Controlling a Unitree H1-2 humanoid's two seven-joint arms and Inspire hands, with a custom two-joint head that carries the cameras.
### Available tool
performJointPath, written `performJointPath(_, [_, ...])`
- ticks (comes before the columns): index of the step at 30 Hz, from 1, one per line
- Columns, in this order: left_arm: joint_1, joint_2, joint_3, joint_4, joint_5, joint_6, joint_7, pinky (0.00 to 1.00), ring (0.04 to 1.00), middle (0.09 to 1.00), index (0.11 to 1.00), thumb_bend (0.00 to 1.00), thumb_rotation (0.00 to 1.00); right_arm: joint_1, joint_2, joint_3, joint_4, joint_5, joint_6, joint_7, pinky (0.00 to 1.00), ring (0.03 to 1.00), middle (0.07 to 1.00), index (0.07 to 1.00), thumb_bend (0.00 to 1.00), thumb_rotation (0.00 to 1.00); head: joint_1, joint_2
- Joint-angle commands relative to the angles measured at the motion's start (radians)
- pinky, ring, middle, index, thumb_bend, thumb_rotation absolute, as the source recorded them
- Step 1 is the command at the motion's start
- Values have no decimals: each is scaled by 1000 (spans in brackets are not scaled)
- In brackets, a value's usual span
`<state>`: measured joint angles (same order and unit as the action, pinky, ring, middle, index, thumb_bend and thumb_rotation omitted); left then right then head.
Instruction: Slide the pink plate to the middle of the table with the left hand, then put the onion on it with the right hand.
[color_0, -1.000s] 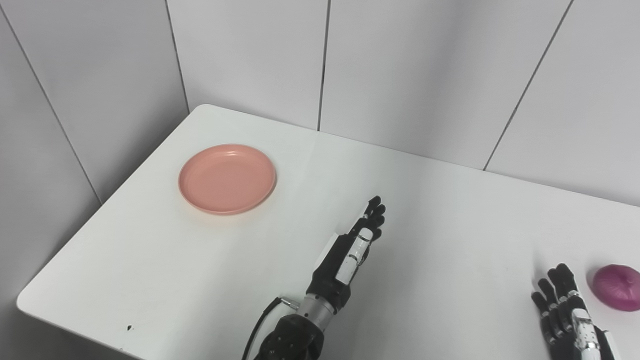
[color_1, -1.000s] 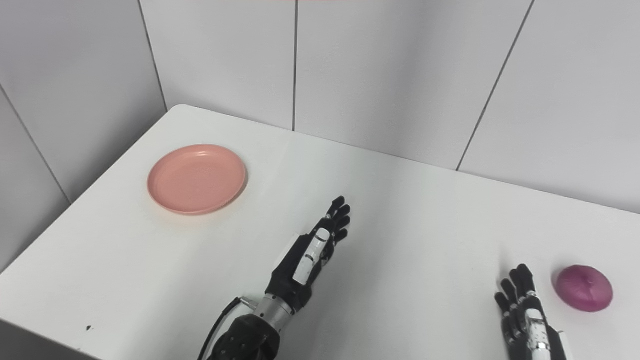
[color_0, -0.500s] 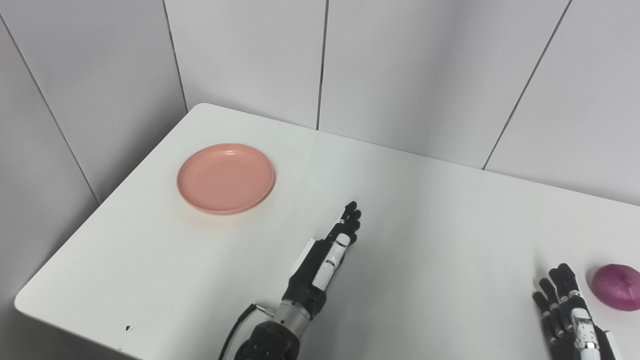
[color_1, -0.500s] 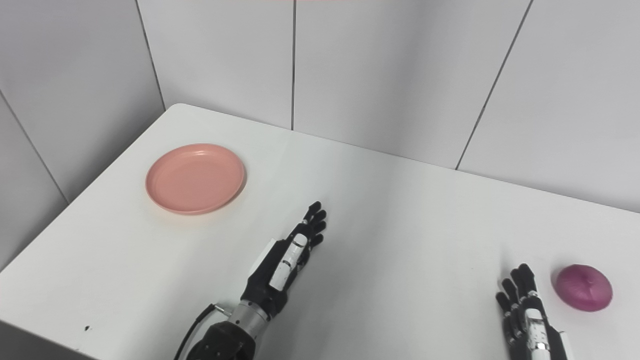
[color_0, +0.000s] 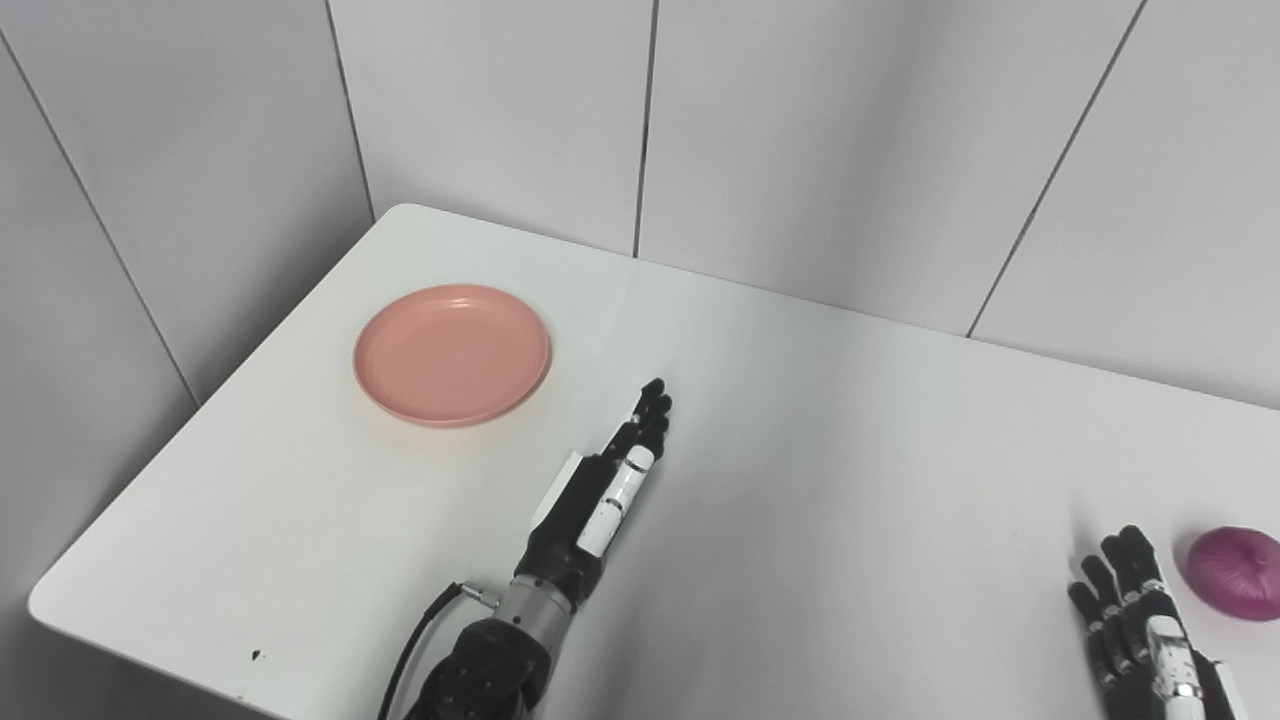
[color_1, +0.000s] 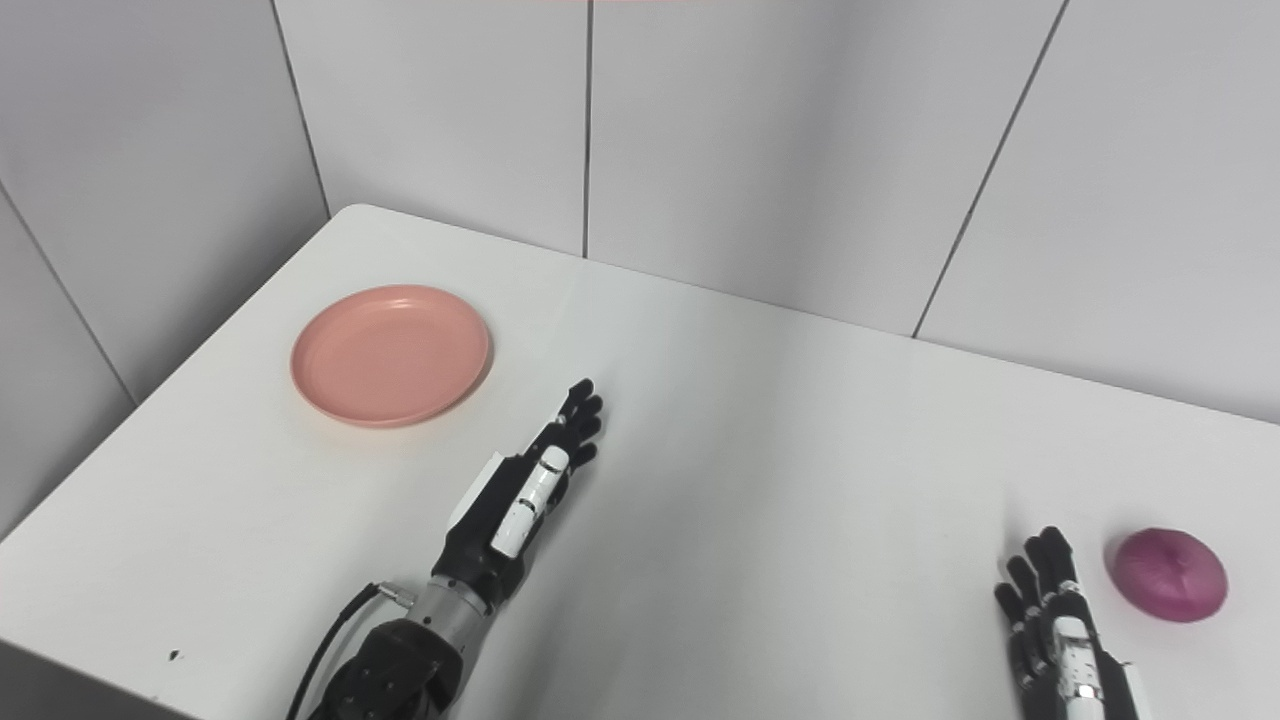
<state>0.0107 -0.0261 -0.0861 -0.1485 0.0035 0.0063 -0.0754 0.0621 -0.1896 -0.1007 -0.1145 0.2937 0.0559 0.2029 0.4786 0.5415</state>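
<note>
I see the pink plate (color_0: 452, 355) sitting flat in the upper left of the frame, near the bench's (color_0: 850, 420) far left corner, nothing on it. My left hand (color_0: 600, 490) is centre-low, fingers straight and held close together, seen edge-on so I can't make out the palm or thumb clearly; it holds nothing and sits apart from the plate, fingertips pointing up and right of it. I can't tell if it's touching the bench or just above. Right hand (color_1: 1060, 630) is at the bottom right, cut off by the frame edge, fingers extended and slightly apart, empty. Onion (color_1: 1170, 588) is just right of it, not touching; in the left eye view the frame edge clips it. Small dark speck (color_0: 258, 656) near the bench's front left edge, too small to identify.
</note>
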Motion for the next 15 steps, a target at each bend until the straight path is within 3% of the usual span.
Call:
performJointPath(1, [-32, 1, 0, -46, 4, -8, 3, 966, 1000, 1000, 968, 436, 1000, 31, 7, 6, 44, -2, 47, -7, 1000, 1000, 1000, 1000, 364, 962, -1, 0])
performJointPath(9, [-42, 3, 8, -117, 13, 27, 11, 1000, 1000, 1000, 980, 474, 1000, 32, 9, 7, 46, 3, 37, -3, 1000, 1000, 1000, 1000, 310, 995, -3, 1])
performJointPath(15, [-61, 22, 26, -139, 2, 10, 7, 1000, 1000, 1000, 984, 487, 1000, 32, 10, 7, 44, -3, 36, -7, 1000, 1000, 1000, 1000, 310, 993, -3, 1])
